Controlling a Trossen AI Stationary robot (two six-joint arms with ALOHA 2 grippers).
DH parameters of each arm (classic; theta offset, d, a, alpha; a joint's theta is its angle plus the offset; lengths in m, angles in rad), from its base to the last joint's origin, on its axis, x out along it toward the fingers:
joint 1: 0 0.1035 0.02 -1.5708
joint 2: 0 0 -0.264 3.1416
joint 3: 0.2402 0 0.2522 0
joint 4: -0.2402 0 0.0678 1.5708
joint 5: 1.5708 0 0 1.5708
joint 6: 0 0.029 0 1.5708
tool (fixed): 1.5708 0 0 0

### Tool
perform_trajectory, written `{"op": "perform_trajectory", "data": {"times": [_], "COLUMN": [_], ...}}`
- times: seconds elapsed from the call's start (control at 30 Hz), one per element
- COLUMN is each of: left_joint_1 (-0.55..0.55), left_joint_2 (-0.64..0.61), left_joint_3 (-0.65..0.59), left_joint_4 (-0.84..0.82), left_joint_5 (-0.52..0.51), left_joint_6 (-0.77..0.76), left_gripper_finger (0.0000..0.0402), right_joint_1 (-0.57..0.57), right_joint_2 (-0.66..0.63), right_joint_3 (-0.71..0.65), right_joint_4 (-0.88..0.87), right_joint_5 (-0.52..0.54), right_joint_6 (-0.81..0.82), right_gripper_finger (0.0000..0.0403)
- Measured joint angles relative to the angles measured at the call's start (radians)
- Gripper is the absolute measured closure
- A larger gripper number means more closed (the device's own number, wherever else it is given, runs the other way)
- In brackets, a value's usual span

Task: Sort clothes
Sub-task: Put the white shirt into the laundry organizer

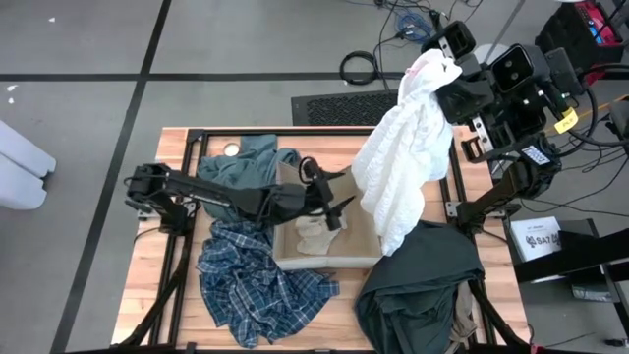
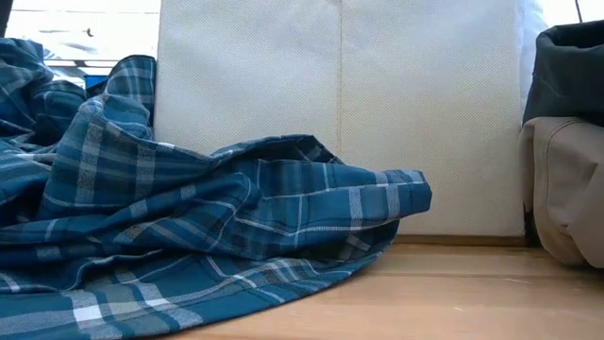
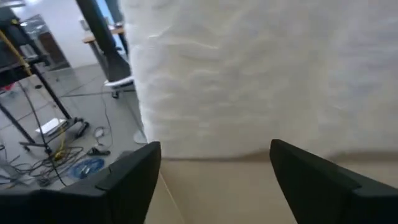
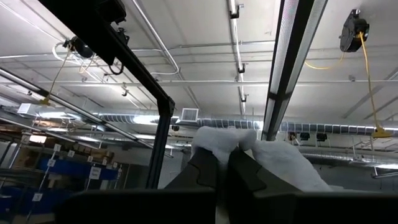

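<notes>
A white garment (image 1: 398, 167) hangs from my right gripper (image 1: 434, 61), which is shut on its top, high over the table's far right. My left gripper (image 1: 339, 211) stands open over the beige fabric box (image 1: 369, 258), its fingers level and pointing at the hanging white cloth (image 3: 261, 74), with nothing between them. A teal-green garment (image 1: 246, 162) lies at the far left of the box. The blue-and-white plaid one (image 1: 256, 285) is spread at the near left, its edge against the box wall (image 2: 340, 113). A dark grey-green garment (image 1: 413, 285) lies heaped at the near right, over a khaki one (image 1: 464, 317). My right gripper pinches a bunched bit of the white garment's top (image 4: 217, 140) between its two fingers, which slant upward. Several gathered layers bulge out past the fingertips. The garment hangs slack below the hold, and its lower end (image 1: 393, 236) reaches the box's right side.
A pale cloth (image 1: 314, 234) lies inside the box. The table's black frame rails (image 1: 187, 147) run along its left and far sides. A black floor mat (image 1: 344, 106) and cables lie beyond the far edge. Bare wood (image 1: 339, 329) shows between the plaid and dark garments.
</notes>
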Motion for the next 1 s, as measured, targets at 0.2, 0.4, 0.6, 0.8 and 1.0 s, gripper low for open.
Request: {"op": "perform_trajectory", "data": {"times": [0.2, 0.4, 0.6, 0.8, 1.0], "left_joint_1": [0.044, 0.089, 0.098, 0.076, 0.049], "left_joint_2": [0.031, 0.056, 0.103, 0.127, 0.078], "left_joint_3": [0.000, 0.016, 0.110, 0.158, 0.169], "left_joint_4": [0.066, 0.175, 0.144, 0.136, 0.128], "left_joint_5": [0.127, 0.170, 0.262, 0.334, 0.310], "left_joint_6": [0.000, -0.012, -0.070, 0.002, 0.045], "left_gripper_finger": [0.0084, 0.0084, 0.0086, 0.0183, 0.0380], "right_joint_1": [0.000, 0.000, 0.000, 0.000, 0.000], "right_joint_2": [0.000, 0.003, 0.007, 0.004, -0.041], "right_joint_3": [0.000, 0.000, 0.000, 0.000, 0.000], "right_joint_4": [-0.012, -0.014, -0.012, -0.016, -0.009], "right_joint_5": [0.000, 0.000, 0.000, -0.001, -0.001], "right_joint_6": [-0.001, -0.020, -0.023, -0.006, 0.006], "right_gripper_finger": [0.0403, 0.0403, 0.0403, 0.0403, 0.0403]}}
